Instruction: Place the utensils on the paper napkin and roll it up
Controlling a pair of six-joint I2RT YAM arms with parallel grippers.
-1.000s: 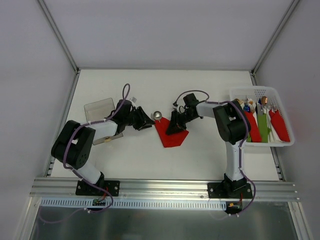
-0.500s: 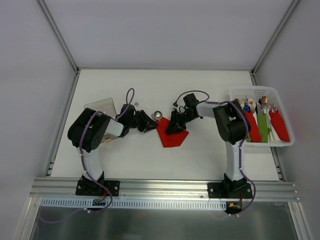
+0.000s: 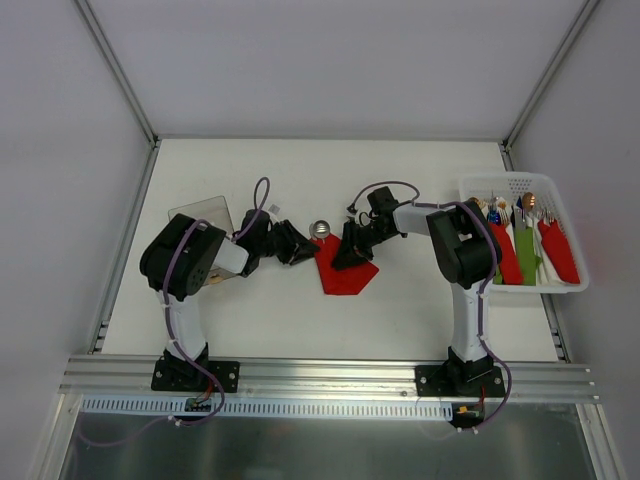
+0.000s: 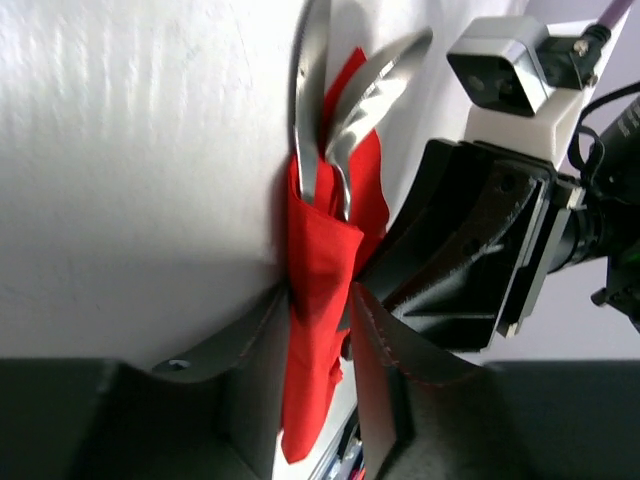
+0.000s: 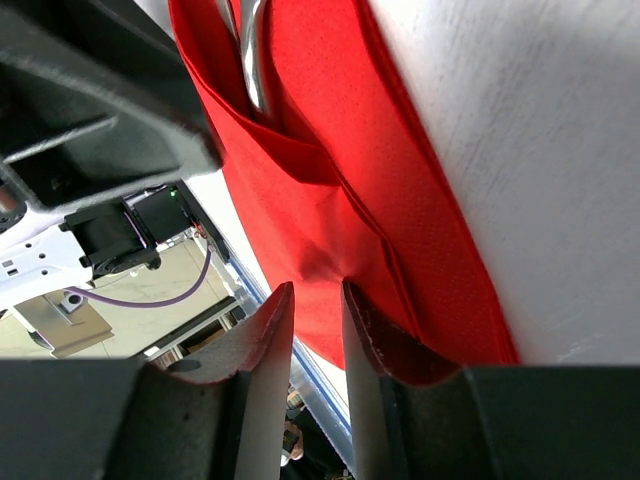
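The utensils lie tucked in the red paper napkin, spoon bowl poking out its far end, their length running between the tools; left gripper, nearer them, clamps its fold; right gripper seems pinched on the opposite edge

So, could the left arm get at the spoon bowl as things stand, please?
Probably yes: the spoon bowl lies bare just beyond the left gripper, though its jaws are pinching the napkin.

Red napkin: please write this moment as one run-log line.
left claw: pinches red napkin | right claw: pinches napkin | utensils: inside fold, tips out | roll: unfinished
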